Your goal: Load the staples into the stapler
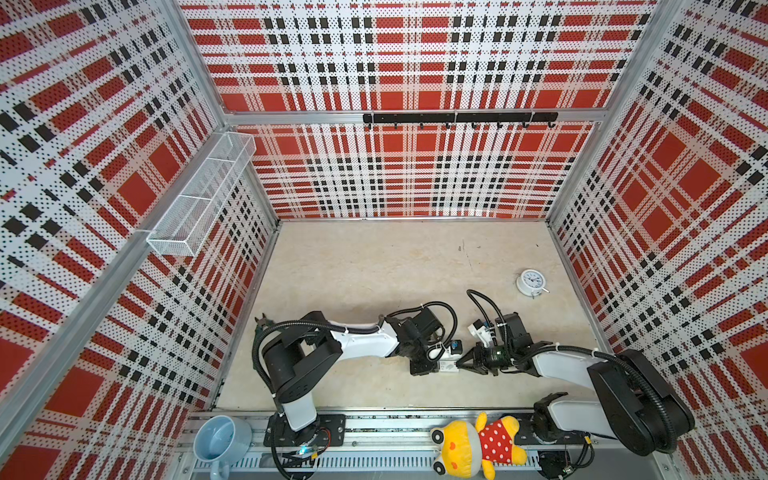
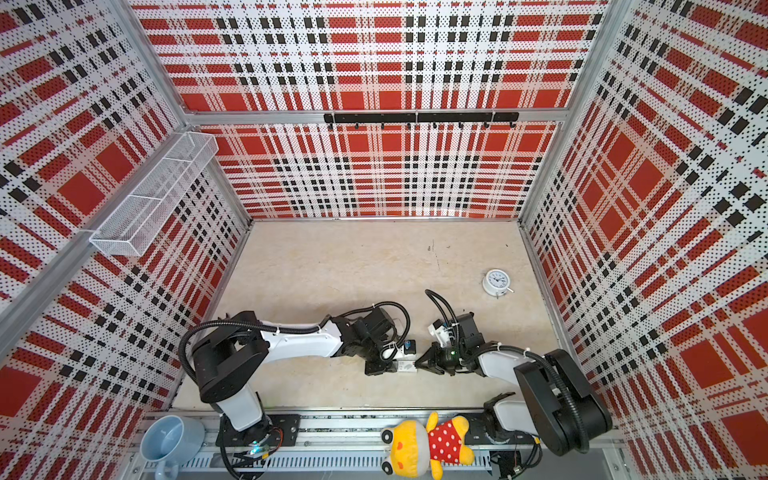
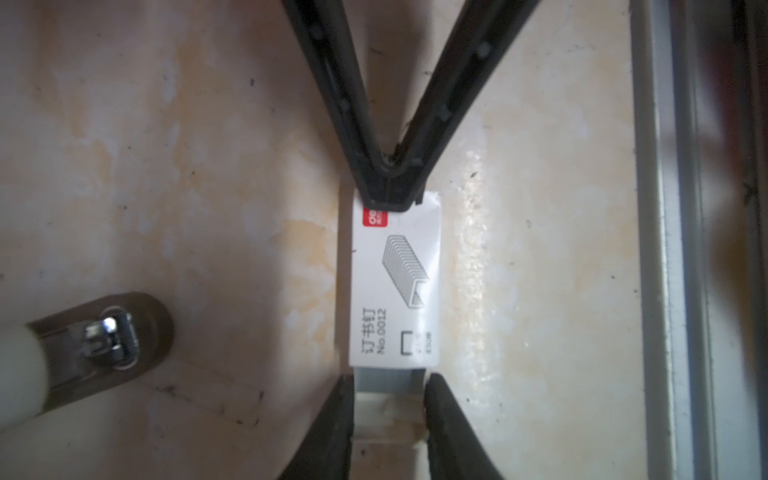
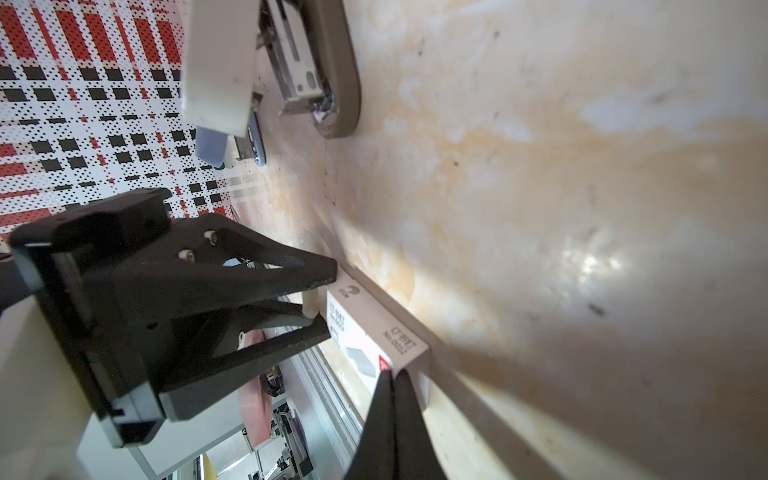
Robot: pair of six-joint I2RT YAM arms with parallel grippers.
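Observation:
A white printed sleeve point(image 3: 395, 282) with a red mark lies on the table, seen in both top views point(image 1: 448, 366) point(image 2: 407, 365). At one end a white card tray point(image 3: 386, 419) sticks out, with the silver-grey staples point(image 3: 386, 380) showing in it. My left gripper point(image 3: 388, 415) is shut on that tray, one finger on each side. My right gripper point(image 3: 390, 195) is shut, its joined tips resting on the sleeve's other end by the red mark point(image 4: 384, 365). The light-blue stapler point(image 4: 210, 145) stands farther off with its top raised; the left arm hides it in both top views.
A grey-beige stapler point(image 4: 316, 62) lies open close to the left gripper point(image 3: 104, 332). An alarm clock point(image 1: 532, 282) sits back right. The aluminium front rail point(image 3: 665, 249) runs close beside the sleeve; a plush toy point(image 1: 478, 444) and a blue cup point(image 1: 220, 440) rest on it.

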